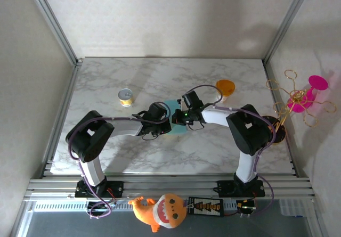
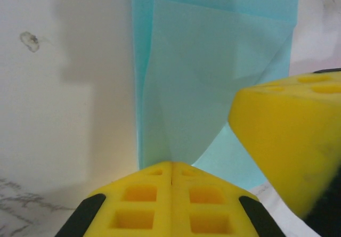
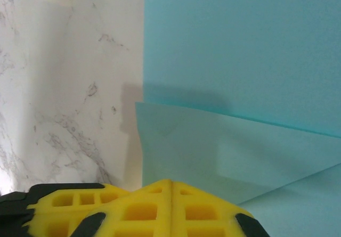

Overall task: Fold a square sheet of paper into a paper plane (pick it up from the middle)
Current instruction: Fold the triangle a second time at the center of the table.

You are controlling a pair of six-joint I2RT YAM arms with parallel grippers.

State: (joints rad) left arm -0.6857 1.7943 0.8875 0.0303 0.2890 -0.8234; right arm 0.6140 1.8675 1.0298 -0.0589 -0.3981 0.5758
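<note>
Marble tabletop (image 1: 213, 82) carries the square sheet of paper (image 1: 180, 130) at the centre of the top view, where both arms meet over it.

1. State: the left gripper (image 2: 171, 181) and the right gripper (image 3: 171, 194) are both closed, pads together, tips at the folded flap (image 2: 213, 98).
2. Step in hand, as I judge it: setting a diagonal crease. I should pin the sheet with one closed tip and draw the other along the fold line with light, even pressure, so the thin paper does not skid or buckle.
3. Not resolved: whether either tip pinches paper or only presses on it. My fingers cover the flap's lower end at the bottom of both wrist views. The arms cover most of the sheet from above.
</note>
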